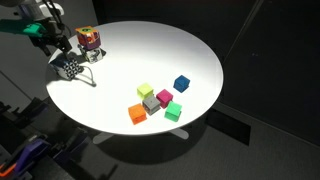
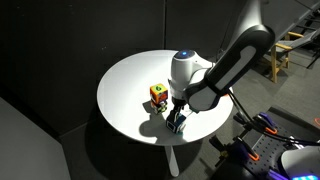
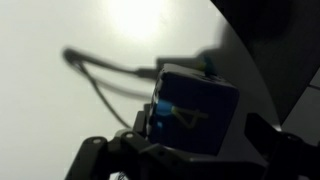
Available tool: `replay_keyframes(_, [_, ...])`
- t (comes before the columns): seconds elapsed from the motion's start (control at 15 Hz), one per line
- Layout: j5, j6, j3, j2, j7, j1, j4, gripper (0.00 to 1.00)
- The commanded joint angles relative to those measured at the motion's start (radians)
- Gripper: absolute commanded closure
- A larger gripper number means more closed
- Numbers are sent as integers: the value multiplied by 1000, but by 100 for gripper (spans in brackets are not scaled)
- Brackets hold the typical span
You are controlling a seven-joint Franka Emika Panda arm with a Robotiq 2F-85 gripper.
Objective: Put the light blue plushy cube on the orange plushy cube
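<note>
Light blue plushy cube (image 3: 195,108) (seemingly cloth).

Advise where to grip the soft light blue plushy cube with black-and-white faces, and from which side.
Grip the soft light blue plushy cube by two opposite flat side faces, coming from above. It is near the rim of the white round table, and the red-orange and yellow plushy cube stands apart, so its sides look free.

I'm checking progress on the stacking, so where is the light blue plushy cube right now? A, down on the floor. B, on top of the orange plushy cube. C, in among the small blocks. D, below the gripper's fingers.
D: the light blue plushy cube sits below the fingers of the gripper, beside the orange plushy cube rather than on it, and well apart from the small blocks.
</note>
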State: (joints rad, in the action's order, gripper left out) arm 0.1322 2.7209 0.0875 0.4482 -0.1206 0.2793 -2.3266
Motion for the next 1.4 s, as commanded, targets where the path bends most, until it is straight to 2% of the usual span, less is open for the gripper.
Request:
replay_keyframes(0.0, [16,39,-26,21,-57,27,13,0])
replay_keyframes(0.67, [19,82,-79,66,-120,93,23,0])
replay_keyframes(1.33, [12,67,-95,121,-118,100,56,0])
